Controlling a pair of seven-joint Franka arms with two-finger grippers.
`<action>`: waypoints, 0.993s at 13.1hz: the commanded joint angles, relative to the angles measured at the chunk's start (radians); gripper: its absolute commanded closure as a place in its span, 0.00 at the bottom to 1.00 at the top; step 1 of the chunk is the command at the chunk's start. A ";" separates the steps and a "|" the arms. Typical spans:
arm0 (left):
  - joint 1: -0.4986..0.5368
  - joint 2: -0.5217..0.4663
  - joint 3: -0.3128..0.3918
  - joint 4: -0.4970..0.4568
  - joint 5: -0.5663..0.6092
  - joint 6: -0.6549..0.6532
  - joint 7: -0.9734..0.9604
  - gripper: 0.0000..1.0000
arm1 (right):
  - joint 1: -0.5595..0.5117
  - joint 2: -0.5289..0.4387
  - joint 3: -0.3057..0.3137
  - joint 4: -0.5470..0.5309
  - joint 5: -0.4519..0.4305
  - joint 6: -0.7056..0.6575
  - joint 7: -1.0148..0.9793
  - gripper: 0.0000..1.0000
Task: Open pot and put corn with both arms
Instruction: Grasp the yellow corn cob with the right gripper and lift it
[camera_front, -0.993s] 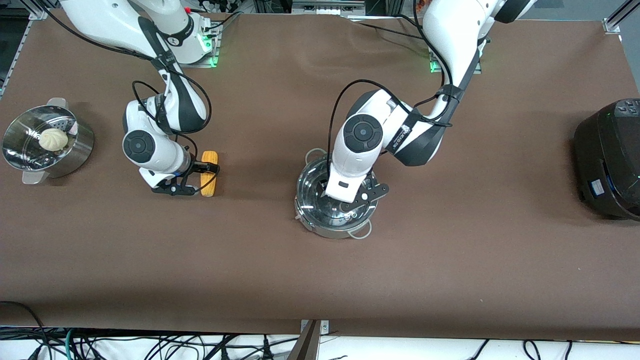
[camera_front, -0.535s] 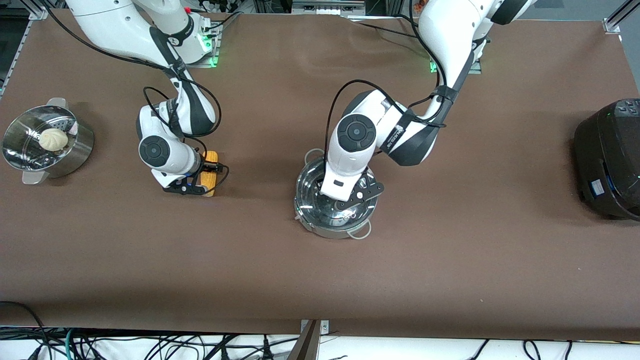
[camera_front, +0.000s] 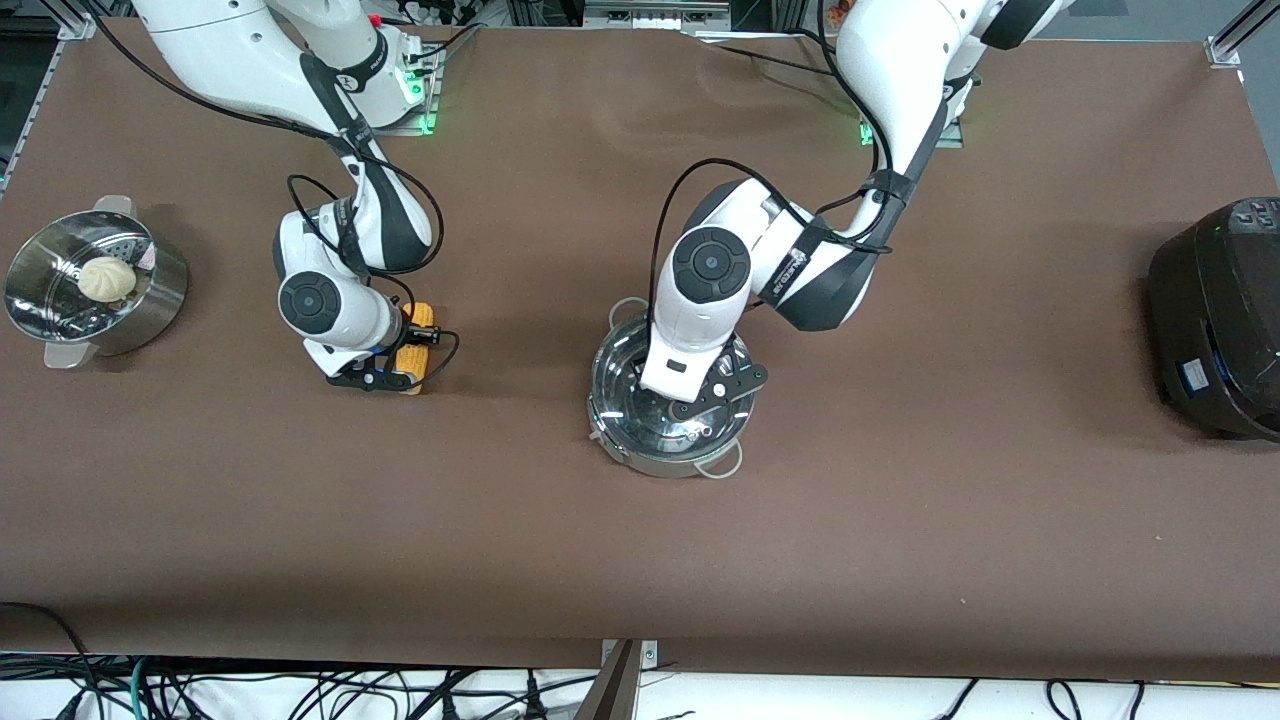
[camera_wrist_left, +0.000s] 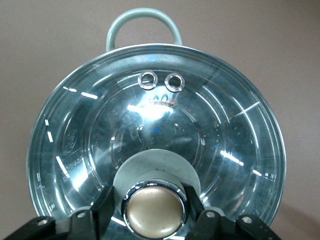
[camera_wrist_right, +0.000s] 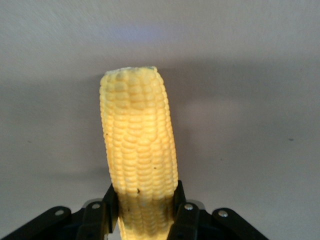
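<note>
The shiny steel pot (camera_front: 628, 448) stands mid-table with its clear glass lid (camera_front: 622, 392) on it. My left gripper (camera_front: 692, 396) is down on the lid. In the left wrist view the left gripper (camera_wrist_left: 151, 202) has its fingers (camera_wrist_left: 106, 201) against both sides of the copper-coloured knob (camera_wrist_left: 152, 214). The yellow corn (camera_front: 417, 320) lies toward the right arm's end of the table. My right gripper (camera_front: 404, 356) is shut across its middle. In the right wrist view the right gripper (camera_wrist_right: 145, 200) presses its fingers (camera_wrist_right: 111, 200) on both sides of the corn (camera_wrist_right: 137, 140).
A steel steamer pot (camera_front: 155, 300) with a white bun (camera_front: 107, 278) stands at the right arm's end of the table. A large black cooker (camera_front: 1215, 320) stands at the left arm's end. The brown table (camera_front: 640, 560) is bare nearer the front camera.
My right gripper moved from beside the corn onto it and closed on it. My left gripper shifted slightly on the lid and stays at the knob. The lid remains on the pot.
</note>
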 joint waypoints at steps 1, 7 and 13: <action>-0.013 0.016 0.007 0.034 0.021 0.002 -0.034 1.00 | 0.008 -0.014 0.001 0.128 0.002 -0.177 0.008 1.00; -0.010 0.010 0.006 0.036 0.021 -0.036 -0.033 1.00 | 0.006 -0.043 -0.001 0.626 0.008 -0.809 -0.003 1.00; -0.010 0.000 0.006 0.036 0.021 -0.076 -0.028 1.00 | 0.006 -0.086 0.002 0.760 0.074 -0.937 0.005 1.00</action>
